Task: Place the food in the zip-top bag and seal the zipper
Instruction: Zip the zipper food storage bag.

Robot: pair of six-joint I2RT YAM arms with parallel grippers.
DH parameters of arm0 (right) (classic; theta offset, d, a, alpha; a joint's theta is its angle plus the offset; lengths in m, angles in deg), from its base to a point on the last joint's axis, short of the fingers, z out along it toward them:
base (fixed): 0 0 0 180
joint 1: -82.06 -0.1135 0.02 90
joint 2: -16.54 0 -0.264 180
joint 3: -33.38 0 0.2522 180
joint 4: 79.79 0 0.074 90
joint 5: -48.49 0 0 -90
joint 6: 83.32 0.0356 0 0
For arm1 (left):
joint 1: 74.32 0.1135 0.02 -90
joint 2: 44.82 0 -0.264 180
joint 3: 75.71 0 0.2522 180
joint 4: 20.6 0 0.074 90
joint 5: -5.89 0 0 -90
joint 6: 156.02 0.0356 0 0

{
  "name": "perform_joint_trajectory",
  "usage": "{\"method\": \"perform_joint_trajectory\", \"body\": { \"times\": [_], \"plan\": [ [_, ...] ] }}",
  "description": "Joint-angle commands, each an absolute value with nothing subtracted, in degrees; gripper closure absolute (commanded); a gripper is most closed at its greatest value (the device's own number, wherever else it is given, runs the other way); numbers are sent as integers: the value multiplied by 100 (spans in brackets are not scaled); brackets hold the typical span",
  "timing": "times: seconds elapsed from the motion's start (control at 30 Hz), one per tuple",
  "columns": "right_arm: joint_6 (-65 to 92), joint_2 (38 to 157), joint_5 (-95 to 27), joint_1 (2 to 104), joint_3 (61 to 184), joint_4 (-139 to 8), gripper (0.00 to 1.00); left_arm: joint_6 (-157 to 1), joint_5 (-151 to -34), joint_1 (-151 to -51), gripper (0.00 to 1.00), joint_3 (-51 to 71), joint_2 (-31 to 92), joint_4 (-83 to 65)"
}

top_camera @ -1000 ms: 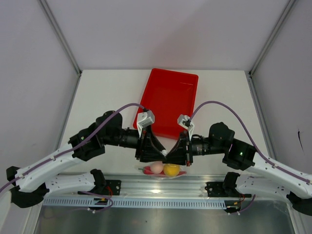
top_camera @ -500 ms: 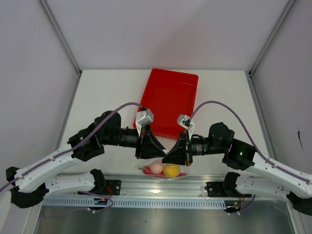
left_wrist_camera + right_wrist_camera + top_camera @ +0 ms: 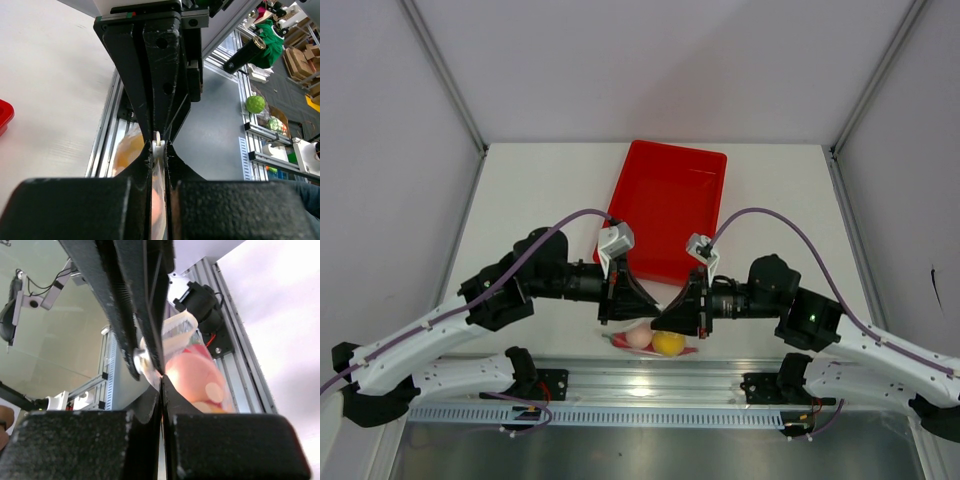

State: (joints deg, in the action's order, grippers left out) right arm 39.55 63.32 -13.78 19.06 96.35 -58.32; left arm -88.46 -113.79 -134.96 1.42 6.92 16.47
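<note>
The zip-top bag (image 3: 655, 345) hangs at the table's near edge between the two arms. Through its film show the pale pink ball (image 3: 638, 337), the yellow fruit (image 3: 668, 344) and a bit of the red chili (image 3: 614, 341). My left gripper (image 3: 649, 318) is shut on the bag's top edge, with a small white piece of the zipper (image 3: 158, 142) pinched at its tips (image 3: 159, 150). Tip to tip with it, my right gripper (image 3: 663, 318) is shut on the same edge (image 3: 161, 381). The pink ball (image 3: 192, 375) bulges just below.
A large red tray (image 3: 665, 205) lies behind the grippers at mid-table. The aluminium rail (image 3: 650, 385) carrying the arm bases runs right under the bag. White walls close in the table on three sides.
My left gripper has shut from half open onto the bag's top edge and now meets the right gripper. The bag with the food has shifted slightly away from the rail.
</note>
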Motion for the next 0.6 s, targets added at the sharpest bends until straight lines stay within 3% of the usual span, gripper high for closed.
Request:
{"method": "perform_joint_trajectory", "body": {
  "times": [0.0, 0.57],
  "plan": [
    [4104, 6084, -1944, 1835, 9399, -6479, 100, -8834, -11356, -13531, 99, 283, 642, 1592],
    [4219, 5354, -3069, 1676, 8976, -7068, 100, -8711, -11162, -13531, 99, 327, 791, 2041]
  ]
}}
